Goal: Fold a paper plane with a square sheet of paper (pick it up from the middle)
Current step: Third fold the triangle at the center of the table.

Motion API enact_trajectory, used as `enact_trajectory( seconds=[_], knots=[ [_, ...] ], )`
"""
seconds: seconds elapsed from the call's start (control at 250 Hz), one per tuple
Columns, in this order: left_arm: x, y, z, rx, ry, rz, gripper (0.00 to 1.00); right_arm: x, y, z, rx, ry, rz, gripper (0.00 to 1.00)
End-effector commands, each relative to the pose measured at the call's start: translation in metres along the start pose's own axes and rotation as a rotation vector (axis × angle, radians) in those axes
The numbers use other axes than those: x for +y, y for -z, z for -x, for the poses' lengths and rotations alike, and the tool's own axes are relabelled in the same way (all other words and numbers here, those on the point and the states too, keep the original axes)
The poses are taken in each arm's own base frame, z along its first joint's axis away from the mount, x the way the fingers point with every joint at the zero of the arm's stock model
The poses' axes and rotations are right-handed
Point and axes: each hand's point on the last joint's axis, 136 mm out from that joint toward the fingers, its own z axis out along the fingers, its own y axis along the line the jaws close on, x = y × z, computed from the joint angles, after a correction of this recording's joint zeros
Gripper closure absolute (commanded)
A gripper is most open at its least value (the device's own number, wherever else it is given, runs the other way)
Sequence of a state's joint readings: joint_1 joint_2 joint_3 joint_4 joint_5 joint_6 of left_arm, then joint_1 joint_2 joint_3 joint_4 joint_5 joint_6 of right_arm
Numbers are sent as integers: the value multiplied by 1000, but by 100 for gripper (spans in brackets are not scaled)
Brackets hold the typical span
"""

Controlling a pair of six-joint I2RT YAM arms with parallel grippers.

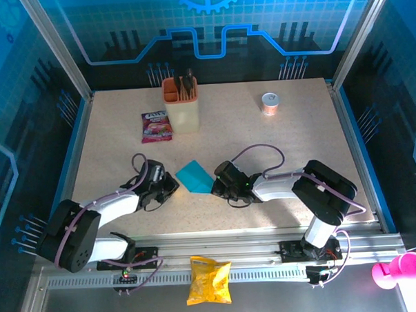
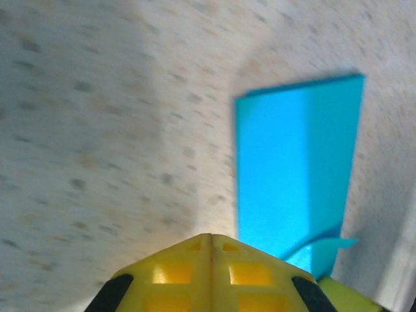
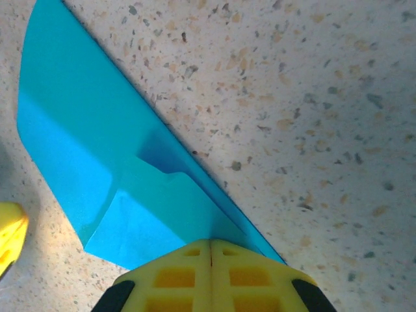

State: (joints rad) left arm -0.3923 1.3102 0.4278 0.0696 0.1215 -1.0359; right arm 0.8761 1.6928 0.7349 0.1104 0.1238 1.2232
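Note:
The cyan-blue sheet of paper (image 1: 195,176) lies folded into a narrower shape on the speckled table between my two grippers. In the left wrist view the paper (image 2: 292,169) is a long strip to the right of my left gripper (image 2: 211,237). That gripper is shut, with its tips over bare table just left of the paper's near end. In the right wrist view my right gripper (image 3: 210,242) is shut, its tips resting over the paper (image 3: 97,149) near a folded edge, with a small flap showing. From above, the left gripper (image 1: 173,186) and right gripper (image 1: 215,185) flank the paper's near end.
An orange-cream holder (image 1: 181,105) with dark tools stands at the back, a pink-purple snack packet (image 1: 156,126) to its left. A small round cup (image 1: 270,103) sits back right. A yellow crisp bag (image 1: 208,280) lies on the front rail. A pink object (image 1: 399,270) sits off the table.

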Motion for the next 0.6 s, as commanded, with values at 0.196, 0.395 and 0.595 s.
enact_trajectory(
  seconds=[0.196,0.395,0.595],
  knots=[
    [-49,-27,-40,108,-118,-105,100,-59,4,-16,95,111,-251,100],
    [-37,-47,-54,141,-91,-95,100,-50,2,-16,110,130,-221,100],
    [-3,-52,-55,117,-51,-10,100,-24,11,-7,89,171,-134,100]
  ],
)
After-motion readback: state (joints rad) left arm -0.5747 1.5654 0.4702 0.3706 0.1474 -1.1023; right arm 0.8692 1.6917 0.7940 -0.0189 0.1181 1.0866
